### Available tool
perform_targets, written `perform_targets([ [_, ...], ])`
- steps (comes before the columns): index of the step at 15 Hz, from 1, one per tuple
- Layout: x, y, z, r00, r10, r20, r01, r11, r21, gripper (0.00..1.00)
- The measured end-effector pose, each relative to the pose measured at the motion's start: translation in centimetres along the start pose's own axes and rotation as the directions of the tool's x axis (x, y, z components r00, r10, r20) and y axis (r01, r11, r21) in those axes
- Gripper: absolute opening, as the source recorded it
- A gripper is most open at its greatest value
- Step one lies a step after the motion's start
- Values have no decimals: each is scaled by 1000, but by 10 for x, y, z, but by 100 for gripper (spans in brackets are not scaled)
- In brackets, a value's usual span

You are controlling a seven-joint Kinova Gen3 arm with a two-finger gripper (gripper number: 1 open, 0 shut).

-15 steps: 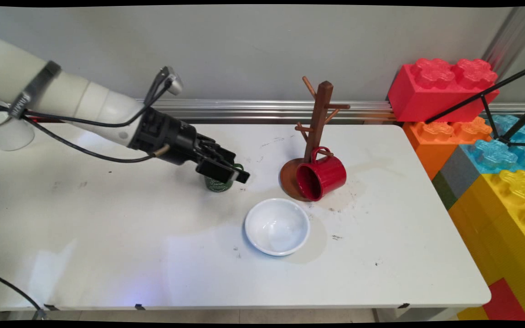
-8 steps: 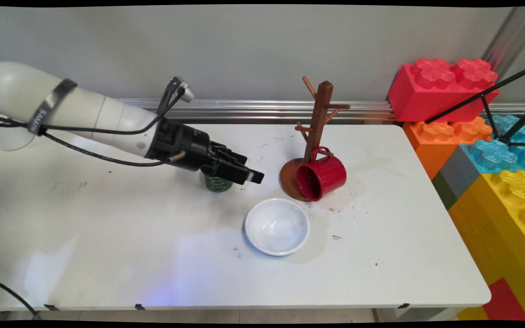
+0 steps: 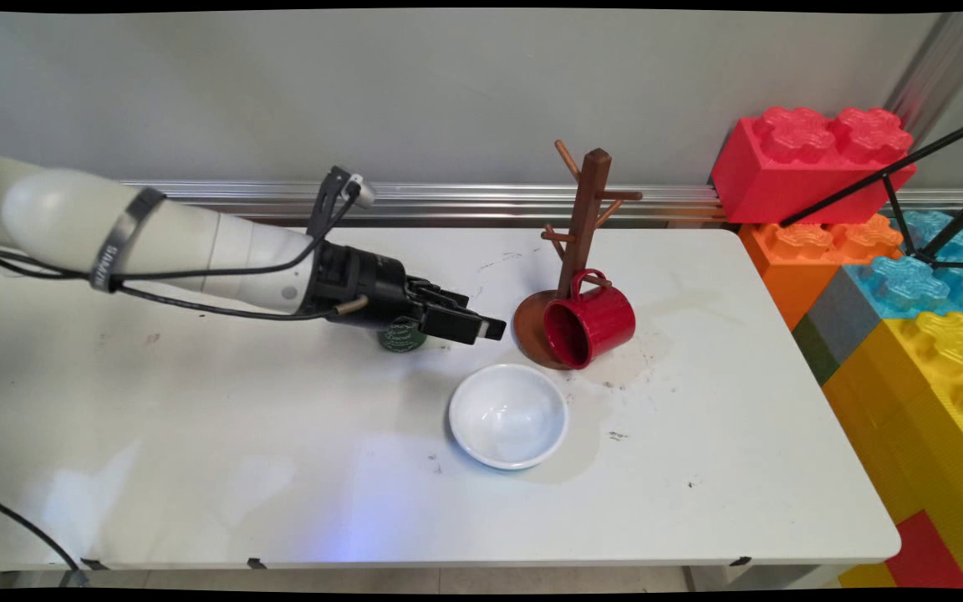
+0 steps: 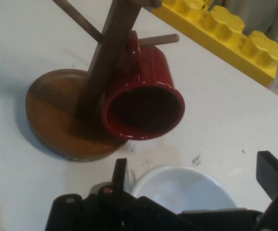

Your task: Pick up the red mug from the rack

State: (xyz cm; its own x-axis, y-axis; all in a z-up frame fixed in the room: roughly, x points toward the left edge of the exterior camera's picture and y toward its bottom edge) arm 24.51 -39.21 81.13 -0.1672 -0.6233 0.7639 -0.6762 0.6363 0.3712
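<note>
Over the middle of the white bench (image 3: pixel 197 435) my tool (image 3: pixel 481 324) hung low, arm reaching in from the left with black cables (image 3: pixel 197 293) along it, pointing toward the mug tree. It was released: in the hand view the two fingers (image 4: pixel 273 173) stood well apart with nothing between them, one thin at lower centre, the other at the right edge. Red mug (image 3: pixel 590 324) hung by its handle on a low peg of the brown wooden mug tree (image 3: pixel 586 217), tipped on its side, mouth facing the near left; in the hand view the mug's (image 4: pixel 146 103) dark opening faced my camera, its body beside the tree's post (image 4: pixel 105 62) and over the round wooden base (image 4: pixel 52 115). I couldn't tell if the mug's rim touched the base. White bowl (image 3: pixel 508 415) sat upright on the bench, just near of the tree's base and below-right of my tool; in the hand view its rim (image 4: pixel 177 185) showed between the fingers, lower down. Green mug (image 3: pixel 400 337) stood on the bench behind my tool, mostly hidden by it, apart from the fingers. Big toy bricks (image 3: pixel 891 251) in red, orange, blue and yellow were stacked at the bench's right end, with a black stand's legs (image 3: pixel 908 180) crossing them.
</note>
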Motion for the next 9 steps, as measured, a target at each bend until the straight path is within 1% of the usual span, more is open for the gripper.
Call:
perform_targets([
  [5,-11,6,17,999,-25,-35,25,1000,19,100],
  [9,-16,9,28,998,-37,-58,39,999,32,100],
])
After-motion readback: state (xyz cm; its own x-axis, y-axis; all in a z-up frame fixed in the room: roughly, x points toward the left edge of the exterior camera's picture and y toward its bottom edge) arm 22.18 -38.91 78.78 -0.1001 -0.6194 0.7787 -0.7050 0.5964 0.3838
